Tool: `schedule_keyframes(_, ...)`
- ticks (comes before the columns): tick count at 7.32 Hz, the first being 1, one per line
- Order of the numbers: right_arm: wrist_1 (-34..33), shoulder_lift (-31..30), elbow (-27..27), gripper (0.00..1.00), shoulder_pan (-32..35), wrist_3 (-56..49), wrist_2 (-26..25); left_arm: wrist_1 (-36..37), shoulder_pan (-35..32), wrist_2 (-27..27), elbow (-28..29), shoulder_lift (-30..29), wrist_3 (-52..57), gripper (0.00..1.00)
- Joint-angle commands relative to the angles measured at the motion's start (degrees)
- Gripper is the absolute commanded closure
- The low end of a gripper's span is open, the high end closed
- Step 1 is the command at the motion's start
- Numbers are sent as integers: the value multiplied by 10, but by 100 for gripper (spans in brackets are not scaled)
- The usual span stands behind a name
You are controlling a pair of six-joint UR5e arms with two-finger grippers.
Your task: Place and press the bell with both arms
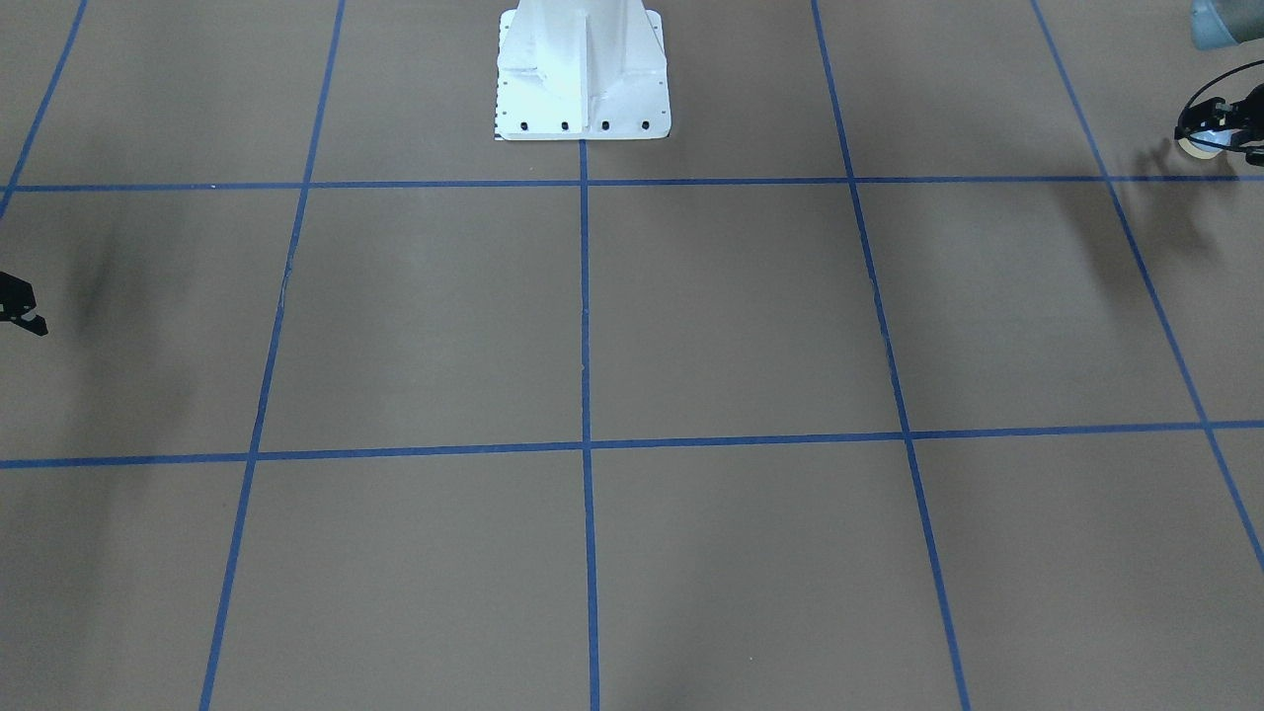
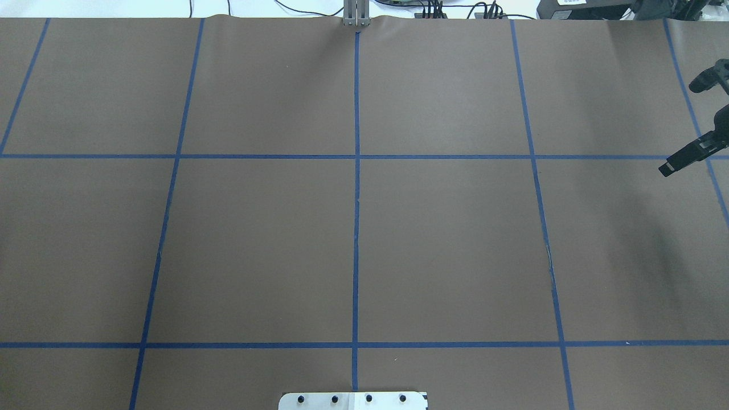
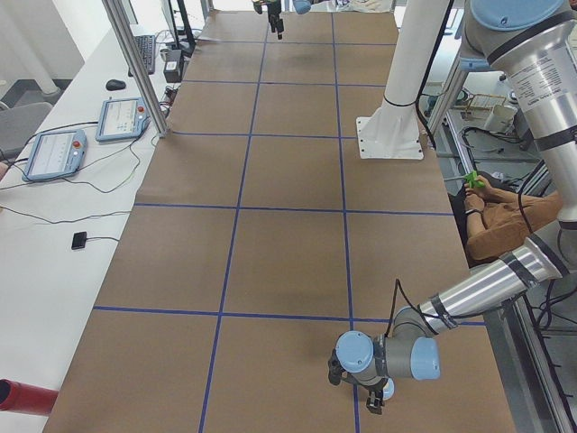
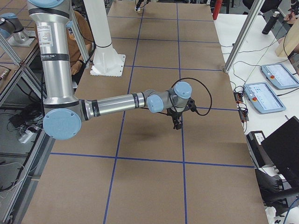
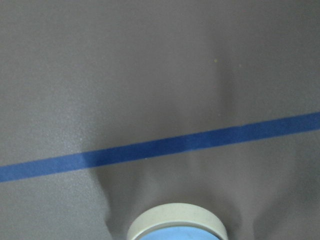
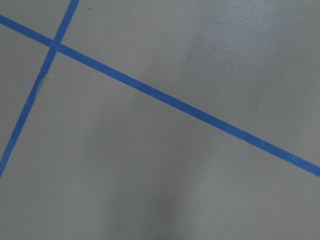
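The bell, light-blue with a cream base, sits between my left gripper's open jaws at the table's far left end, near the robot's side. It casts a shadow on the paper beside it. The left wrist view shows its cream rim at the bottom edge, below a blue tape line. From the exterior left view the left gripper hangs low over the bell on the table. My right gripper shows only partly at the table's right end; its jaws are cut off. It also shows in the exterior right view.
The white pedestal stands at the robot's side of the table. Blue tape lines divide the brown paper into squares. Two tablets lie on the side bench. A seated person is behind the robot.
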Motion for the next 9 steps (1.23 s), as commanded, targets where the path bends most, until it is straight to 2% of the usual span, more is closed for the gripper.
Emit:
schedule_keyframes(1,0,0,-1,0,0,0,0,0,2,-1,0,-1,0,42)
schedule_keyframes(3,0,-1,0,0,0,0,1,0,3,-7,-1,-15,-5,100)
schedule_keyframes(4,0,-1,3,0,0,1,0,-8,3,-10,-15,-17,-9,100)
schedule_keyframes(5,0,-1,7,0,-1,1,0,-2,3,-21,-69,-17,-52,100)
schedule_keyframes(6,0,-2,11,0,0,1,0,58,4,-25,-133,-29,-79,100)
schedule_keyframes(8,0,-3,11,0,0,1,0,351,4,-24,-275,-141,-81,100)
schedule_keyframes(9,0,-3,11,0,-1,1,0,445,5,-27,-299,-212,-85,100)
